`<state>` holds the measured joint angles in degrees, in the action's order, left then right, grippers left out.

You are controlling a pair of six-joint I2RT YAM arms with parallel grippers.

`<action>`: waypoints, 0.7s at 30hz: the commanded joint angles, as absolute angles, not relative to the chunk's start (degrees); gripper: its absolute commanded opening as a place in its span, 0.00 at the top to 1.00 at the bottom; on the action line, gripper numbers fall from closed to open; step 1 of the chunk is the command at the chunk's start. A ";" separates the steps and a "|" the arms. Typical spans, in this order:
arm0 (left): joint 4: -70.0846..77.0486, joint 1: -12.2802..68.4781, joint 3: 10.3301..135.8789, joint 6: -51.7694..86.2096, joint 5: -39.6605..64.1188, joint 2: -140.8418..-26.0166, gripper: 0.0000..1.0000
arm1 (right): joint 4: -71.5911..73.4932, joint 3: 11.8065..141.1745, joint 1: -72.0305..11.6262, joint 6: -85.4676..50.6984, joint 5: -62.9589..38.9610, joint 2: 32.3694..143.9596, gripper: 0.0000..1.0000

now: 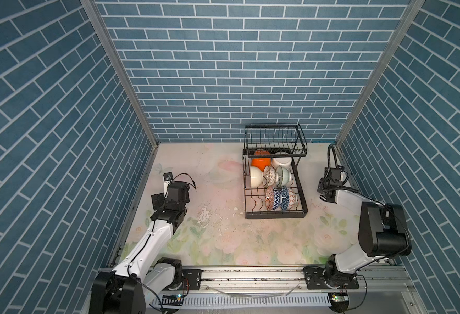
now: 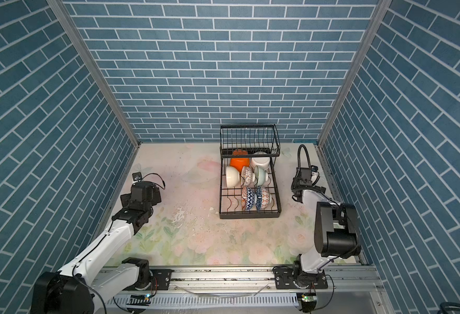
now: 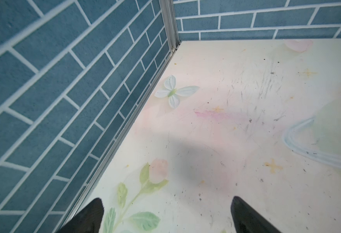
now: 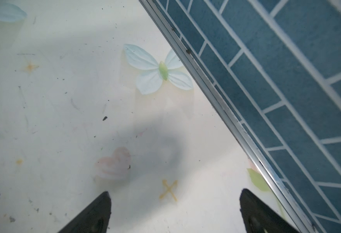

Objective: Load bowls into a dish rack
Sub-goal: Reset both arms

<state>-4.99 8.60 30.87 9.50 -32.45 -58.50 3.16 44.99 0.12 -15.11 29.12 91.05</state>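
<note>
Robot body: white shells, black joints, both sides alike.
The left arm [image 1: 152,239] has white link casings, boxy black motor housings, a small white mark on one black joint and a thin black cable [image 1: 188,176] looping off the wrist; the right arm [image 1: 348,198] is the same build, with a ribbed black hose [image 1: 331,155] at its wrist. Each base sits on a black plate [image 1: 193,278] with screws, on a silver rail [image 1: 250,273]. The left gripper [image 3: 167,201] and right gripper [image 4: 175,192] end in matte black fingers [image 3: 89,219] tapering to points.
</note>
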 commanded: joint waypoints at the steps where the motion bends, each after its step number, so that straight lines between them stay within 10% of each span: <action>1: 2.61 7.54 29.20 7.48 -31.22 -58.46 0.00 | 15.07 42.23 0.96 -12.01 26.72 91.85 0.01; 21: 25.12 4.39 21.18 2.85 -22.74 -66.12 0.00 | 57.94 18.63 1.03 -4.04 10.34 88.36 0.01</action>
<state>19.31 4.97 22.06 4.38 -24.80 -65.25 50.48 19.20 0.93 -6.92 13.13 87.44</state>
